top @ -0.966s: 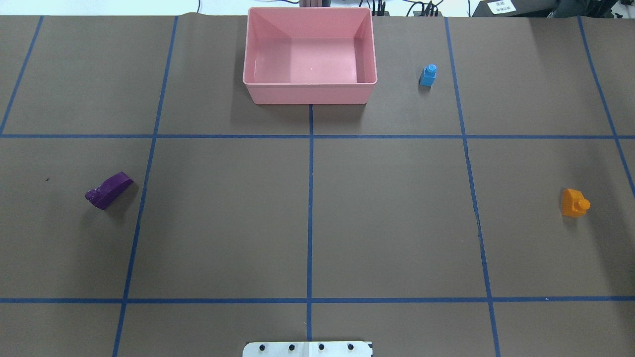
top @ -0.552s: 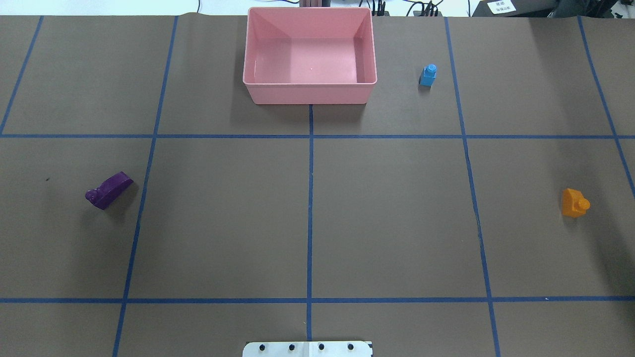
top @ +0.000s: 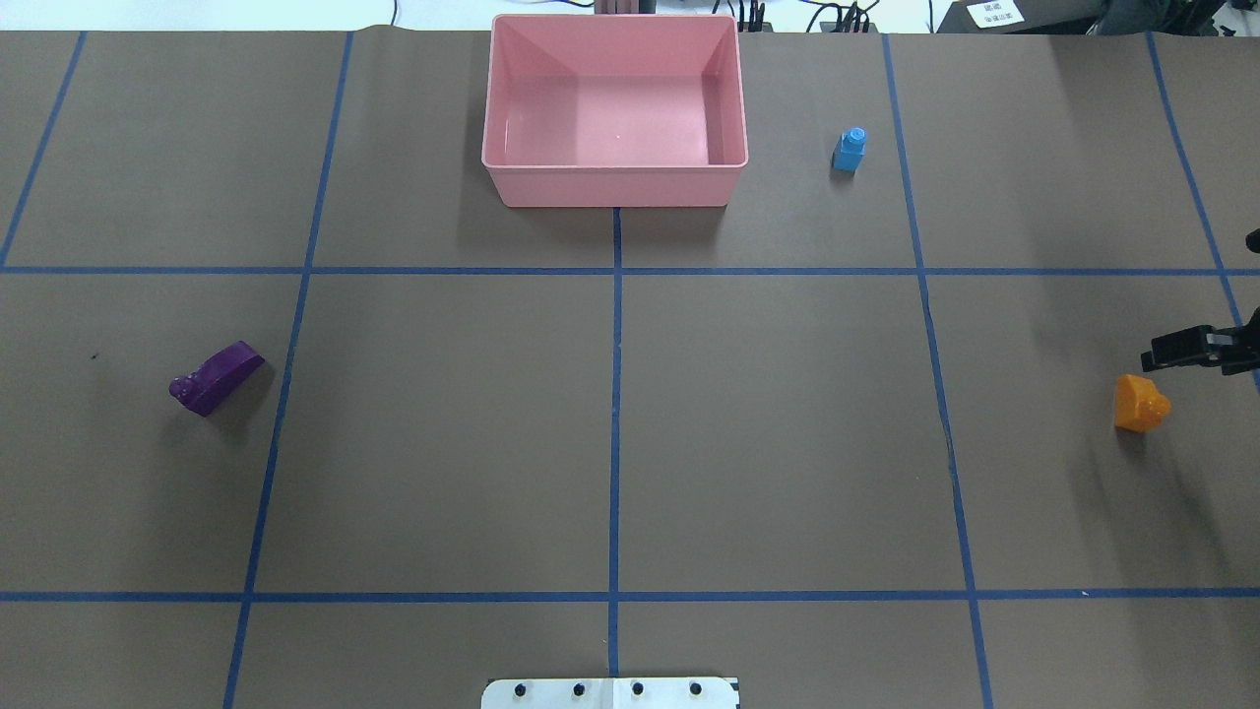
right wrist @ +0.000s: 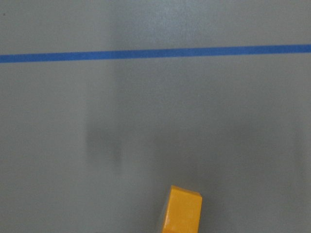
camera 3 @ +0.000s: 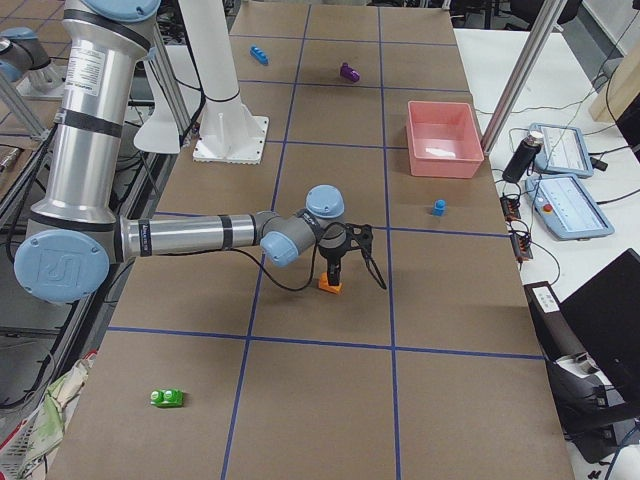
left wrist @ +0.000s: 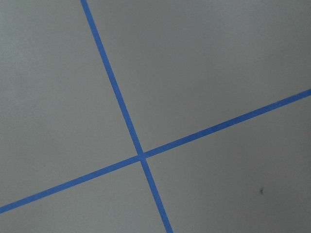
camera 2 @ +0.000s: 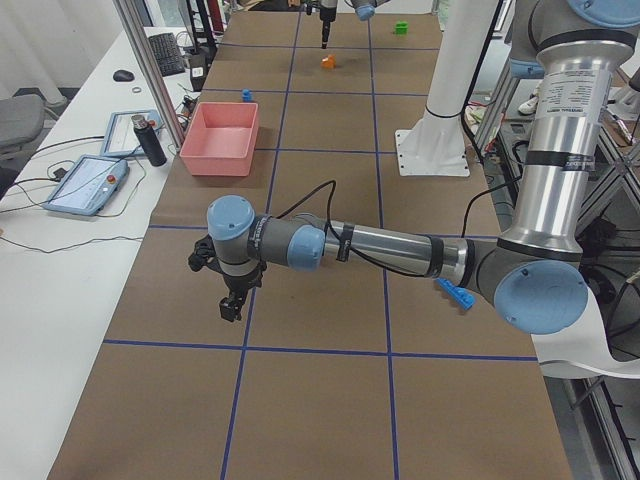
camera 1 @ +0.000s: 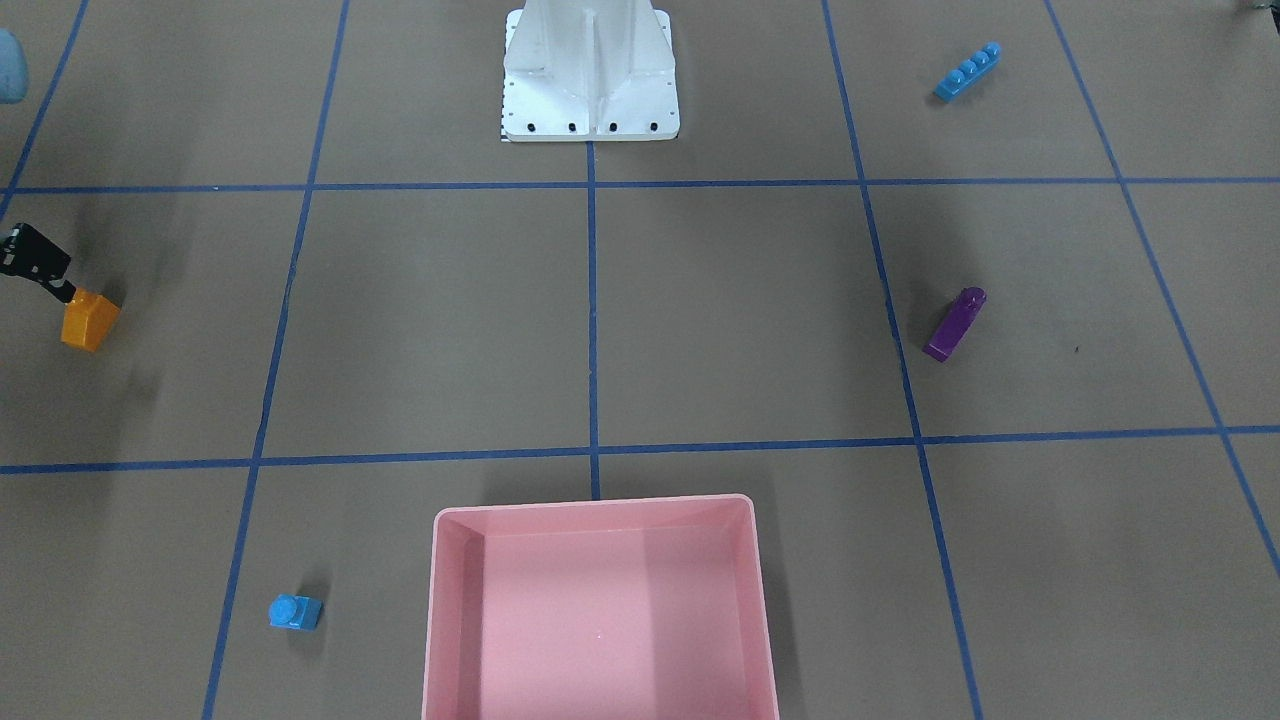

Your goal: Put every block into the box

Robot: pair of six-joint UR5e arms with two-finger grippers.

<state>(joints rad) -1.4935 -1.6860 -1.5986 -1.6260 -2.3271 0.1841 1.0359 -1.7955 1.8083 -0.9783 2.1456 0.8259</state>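
Note:
The orange brick lies at the table's right side. My right gripper hangs close over its far side; only its black tip shows, so I cannot tell if it is open. The right wrist view shows the orange brick at the bottom edge. The purple brick lies at the left. The small blue cube stands right of the empty pink box. The long blue brick and the green brick lie near the robot's side. My left gripper hovers over bare table; its state is unclear.
The white metal base stands at the robot's edge of the table. Blue tape lines grid the brown surface. A side table with tablets runs along the far edge behind the box.
My right gripper has come into the overhead view from the right edge and now hangs by the orange brick. The bricks and box have not moved.

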